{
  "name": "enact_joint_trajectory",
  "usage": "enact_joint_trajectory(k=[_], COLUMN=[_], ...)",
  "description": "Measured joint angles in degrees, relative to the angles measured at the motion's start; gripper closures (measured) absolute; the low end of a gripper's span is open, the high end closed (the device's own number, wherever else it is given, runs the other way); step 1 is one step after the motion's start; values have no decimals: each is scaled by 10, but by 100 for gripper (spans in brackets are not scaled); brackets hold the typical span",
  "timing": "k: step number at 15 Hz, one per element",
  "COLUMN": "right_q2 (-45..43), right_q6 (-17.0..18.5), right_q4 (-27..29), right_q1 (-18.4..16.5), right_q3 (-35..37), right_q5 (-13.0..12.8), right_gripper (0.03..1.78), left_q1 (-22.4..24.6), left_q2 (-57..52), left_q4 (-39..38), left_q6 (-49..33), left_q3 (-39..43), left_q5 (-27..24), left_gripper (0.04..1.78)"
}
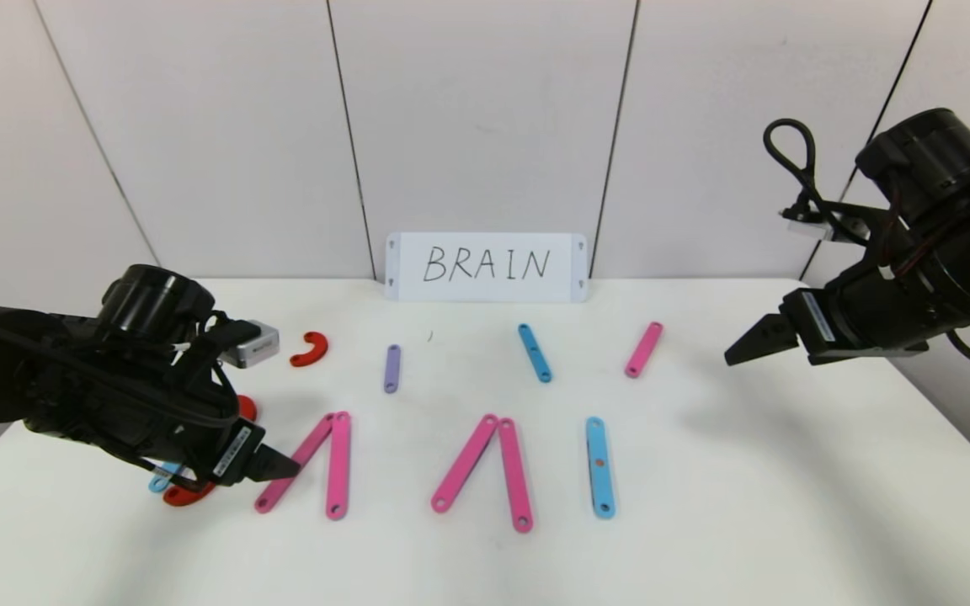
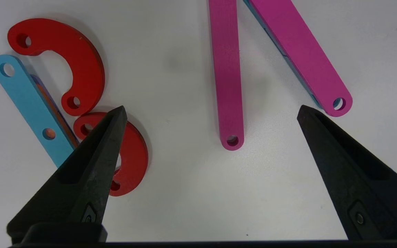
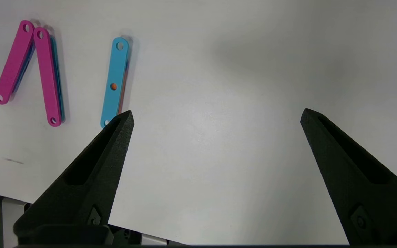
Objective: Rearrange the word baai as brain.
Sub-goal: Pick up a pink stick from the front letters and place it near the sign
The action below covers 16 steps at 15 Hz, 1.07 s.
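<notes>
The word lies along the front of the table (image 1: 704, 505). Its B is a blue strip (image 2: 29, 100) with two red curves (image 2: 81, 58) (image 2: 134, 155), mostly hidden under my left arm in the head view. Two pink strips (image 1: 295, 463) (image 1: 338, 465) form the first A, two more pink strips (image 1: 464, 463) (image 1: 515, 475) the second A. A blue strip (image 1: 599, 467) is the I. My left gripper (image 1: 279, 465) is open and empty, low between the B and the first A, with one pink strip's end (image 2: 232, 139) lying between its fingers. My right gripper (image 1: 742, 349) is open and empty, raised at the right.
Loose pieces lie in a row behind the word: a red curve (image 1: 310, 349), a purple strip (image 1: 391, 368), a blue strip (image 1: 535, 353) and a pink strip (image 1: 643, 349). A white card (image 1: 486, 266) with handwritten BRAIN leans on the back wall.
</notes>
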Motion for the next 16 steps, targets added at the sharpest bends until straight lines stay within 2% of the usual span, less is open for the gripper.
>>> enact_joint_trajectory(k=[13,16], right_q2=[-5,-7], right_q6=[-1,-1], right_q4=[0,0], right_q1=[-2,-2], right_q3=[0,0], right_q5=[-1,-2], right_gripper=[11,11], left_q1=[-26,-26], left_q2=[48,60], left_q4=[-1,-26], left_q6=[0,0], left_q3=[2,2], left_q5=[6,6], left_gripper=[9,9])
